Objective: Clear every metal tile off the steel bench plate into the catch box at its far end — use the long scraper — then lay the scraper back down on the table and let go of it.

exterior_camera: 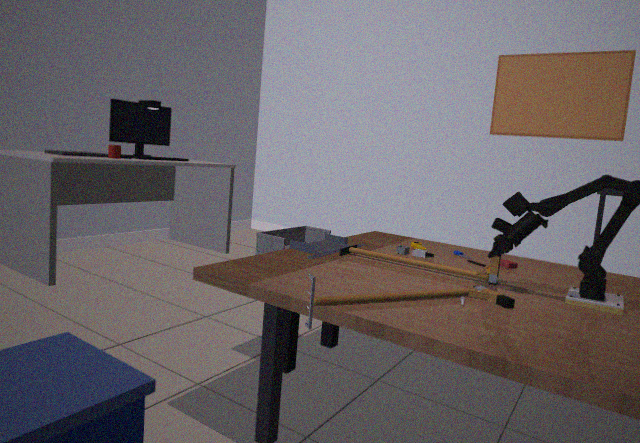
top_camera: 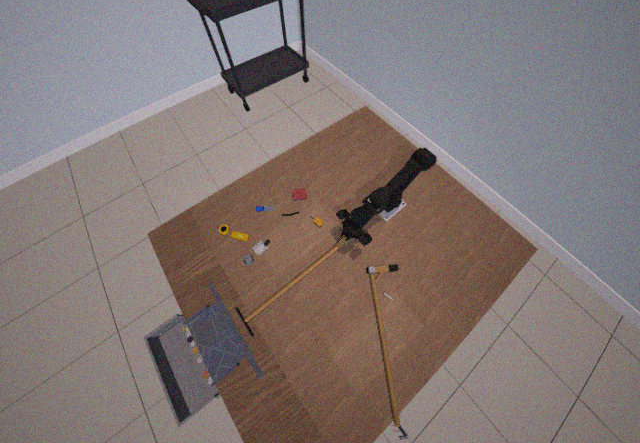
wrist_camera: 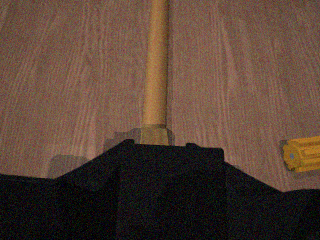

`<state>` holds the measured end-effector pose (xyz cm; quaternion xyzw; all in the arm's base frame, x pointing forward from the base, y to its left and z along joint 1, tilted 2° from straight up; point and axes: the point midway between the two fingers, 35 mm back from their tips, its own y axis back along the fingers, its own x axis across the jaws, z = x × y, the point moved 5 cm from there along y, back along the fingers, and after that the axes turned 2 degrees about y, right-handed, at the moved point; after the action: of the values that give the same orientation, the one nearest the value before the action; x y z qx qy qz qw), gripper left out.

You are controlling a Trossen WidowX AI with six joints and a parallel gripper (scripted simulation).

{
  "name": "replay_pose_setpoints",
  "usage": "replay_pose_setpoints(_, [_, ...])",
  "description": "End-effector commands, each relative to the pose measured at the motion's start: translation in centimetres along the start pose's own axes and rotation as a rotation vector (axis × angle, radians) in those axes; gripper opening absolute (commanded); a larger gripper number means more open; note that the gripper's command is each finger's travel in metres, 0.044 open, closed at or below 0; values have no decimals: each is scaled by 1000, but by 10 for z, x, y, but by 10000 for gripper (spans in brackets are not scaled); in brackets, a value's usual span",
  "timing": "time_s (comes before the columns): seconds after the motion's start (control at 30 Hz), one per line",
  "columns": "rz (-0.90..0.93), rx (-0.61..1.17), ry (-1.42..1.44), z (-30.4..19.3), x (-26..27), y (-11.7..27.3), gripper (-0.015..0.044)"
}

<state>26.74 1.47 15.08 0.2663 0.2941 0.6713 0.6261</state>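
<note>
My gripper (top_camera: 344,237) (exterior_camera: 492,256) (wrist_camera: 159,149) is shut on the near end of the long scraper. The scraper's wooden handle (top_camera: 294,284) (exterior_camera: 418,262) (wrist_camera: 156,65) runs straight out, low over the table. Its dark blade (top_camera: 245,322) (exterior_camera: 347,250) is on my side of the steel bench plate (top_camera: 223,343) (exterior_camera: 323,244), just short of the plate's raised near bar. Several small orange, white and dark tiles (top_camera: 195,350) lie in a row along the plate's far edge, beside the catch box (top_camera: 179,374) (exterior_camera: 270,243). I cannot tell whether they rest on the plate or in the box.
A second long tool (top_camera: 383,342) (exterior_camera: 392,297) lies to one side, its hooked head past the table edge. A white stick (top_camera: 388,296) is near it. A yellow screwdriver (top_camera: 317,221) (wrist_camera: 302,154), red block (top_camera: 299,193), yellow tape (top_camera: 223,229) and other small items lie opposite.
</note>
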Motion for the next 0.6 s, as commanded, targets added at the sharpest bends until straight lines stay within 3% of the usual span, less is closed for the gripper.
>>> replay_pose_setpoints(0.0, [-2,-9,-1,6,-2,-2,0])
replay_pose_setpoints(0.57, [-6,-11,-5,27,-7,-18,0])
